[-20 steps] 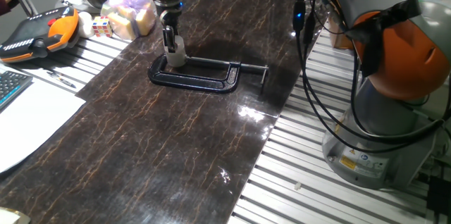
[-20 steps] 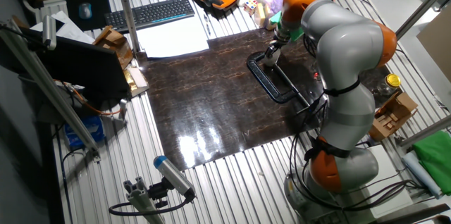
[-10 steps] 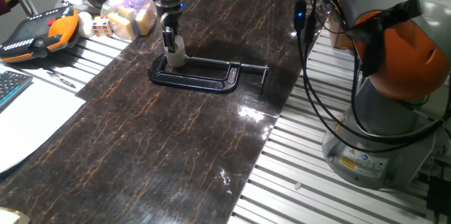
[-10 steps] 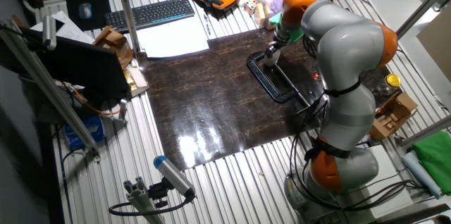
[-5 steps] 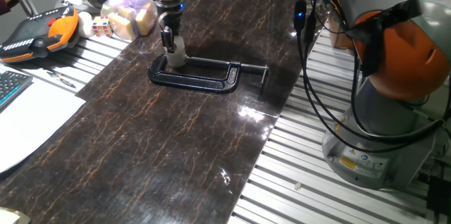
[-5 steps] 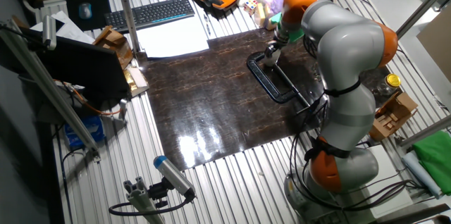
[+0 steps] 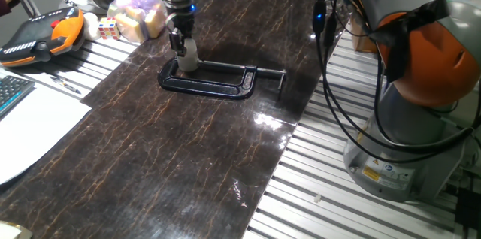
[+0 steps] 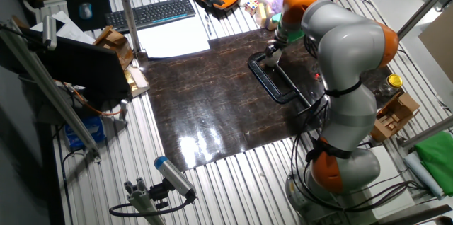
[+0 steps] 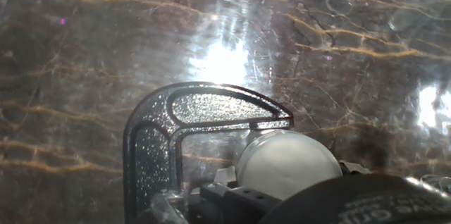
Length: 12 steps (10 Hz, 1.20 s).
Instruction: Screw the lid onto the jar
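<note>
Hand view alone shows the lid's (image 9: 287, 164) round top.

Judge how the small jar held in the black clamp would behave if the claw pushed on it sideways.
The jar is taller than it is wide, so it could tip. It sits inside the clamp, which looks like rigid cast metal and likely blocks sliding. Its whitish plastic looks smooth and light; without the clamp it would probably skid on the glossy table.

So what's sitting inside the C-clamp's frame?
The small whitish jar stands within the black C-clamp, gripper right above it. The lid is on top, as the hand view shows.
</note>
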Available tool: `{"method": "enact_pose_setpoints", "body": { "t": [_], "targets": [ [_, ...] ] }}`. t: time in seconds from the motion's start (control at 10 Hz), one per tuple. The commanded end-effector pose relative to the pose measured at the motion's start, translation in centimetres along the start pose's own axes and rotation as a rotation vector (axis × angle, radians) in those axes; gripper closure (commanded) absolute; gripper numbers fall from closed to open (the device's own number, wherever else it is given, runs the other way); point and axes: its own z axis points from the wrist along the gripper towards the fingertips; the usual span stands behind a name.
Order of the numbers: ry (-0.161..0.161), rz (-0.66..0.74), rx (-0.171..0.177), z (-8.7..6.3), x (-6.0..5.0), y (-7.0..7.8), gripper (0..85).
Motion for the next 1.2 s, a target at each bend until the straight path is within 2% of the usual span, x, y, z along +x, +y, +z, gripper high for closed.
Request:
{"method": "enact_pose_setpoints", "body": {
  "t": [0.0, 0.7, 1.1],
  "targets": [
    [0.002, 0.033, 0.000, -0.02, -0.01, -0.01, 15.7],
    [0.009, 0.270, -0.011, 0.06, 0.03, 0.02, 15.7],
    [0.011, 0.366, 0.000, 0.07, 0.03, 0.00, 15.7]
  ]
}}
